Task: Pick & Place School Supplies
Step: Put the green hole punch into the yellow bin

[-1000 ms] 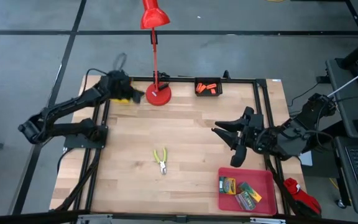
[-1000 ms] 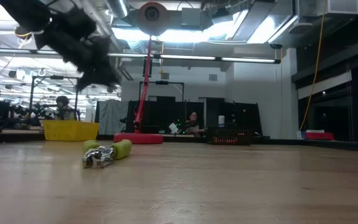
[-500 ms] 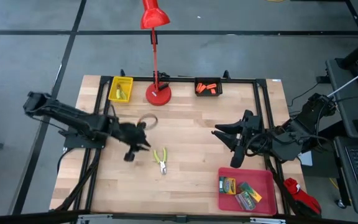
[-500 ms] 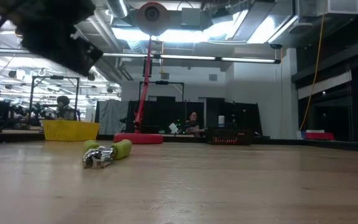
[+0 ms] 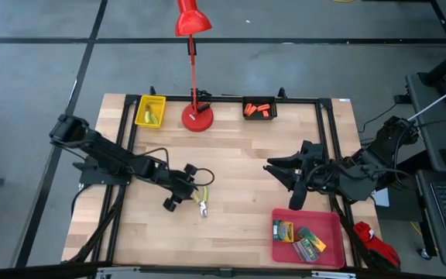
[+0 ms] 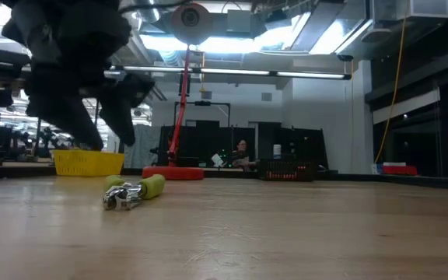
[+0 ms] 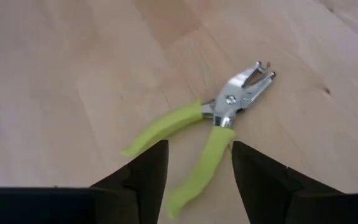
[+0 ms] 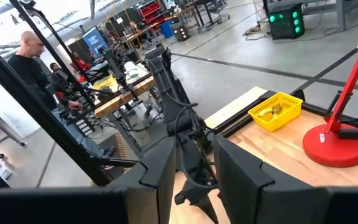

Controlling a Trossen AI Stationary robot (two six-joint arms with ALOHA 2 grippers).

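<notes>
On the wooden table (image 5: 238, 167), the left gripper (image 5: 183, 188) hovers with fingers spread, grasping nothing, just beside the green-handled tool (image 5: 200, 199) lying mid-table. The right gripper (image 5: 283, 177) waits released near the red tray (image 5: 327, 225), which holds three printed packs (image 5: 300, 239).

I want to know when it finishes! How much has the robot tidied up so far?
Mostly done, it looks like. Three printed packs lie in the red tray, orange pieces in the black tray, and one green-handled tool in the yellow tray. The left gripper, fingers open, is right at the last tool on the table. The right gripper waits, open.
</notes>
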